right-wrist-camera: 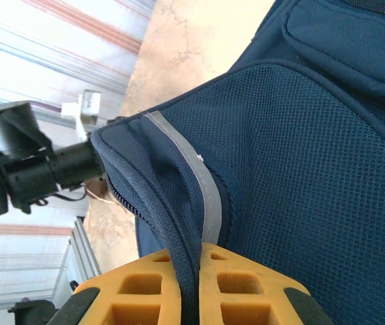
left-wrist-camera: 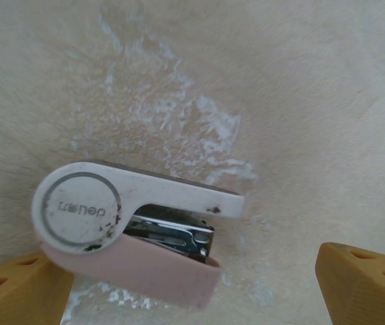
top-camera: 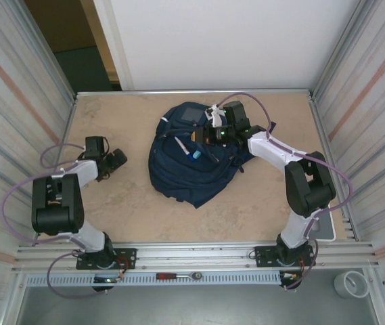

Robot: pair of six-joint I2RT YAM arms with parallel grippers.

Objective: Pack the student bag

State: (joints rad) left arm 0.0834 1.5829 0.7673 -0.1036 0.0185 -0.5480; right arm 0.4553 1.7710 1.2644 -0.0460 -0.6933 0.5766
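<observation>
1. Far left: the left gripper hangs low over the pale, mottled bench, its orange-yellow fingers spread wide and holding nothing.
2. Between those fingers, in the left wrist view, a stapler lies on the bench. It has a rounded white plastic top with a scuffed grey ring logo, a shiny metal magazine and a soft-pink base. The round hinge end is by the left finger and the mouth points right. Chalky white scuff marks streak the beige surface around it.
3. Centre: the student bag, a rumpled navy fabric backpack, lies flat on the bench right of the middle. Its long axis runs near to far, and the end with the pale patch points toward the far wall.
4. On the bag's upper face an opening gapes. A white stick with a blue end lies in it; what it is cannot be told.
5. Right of centre: the right gripper sits at the bag's far right corner. In the right wrist view its fingers are pinched shut on a padded navy zip edge, just beside a grey reflective stripe and a mesh-weave panel.
6. Foreground: a red-handled tool rests on the metal rail, and a roll of grey tape stands at far right.
</observation>
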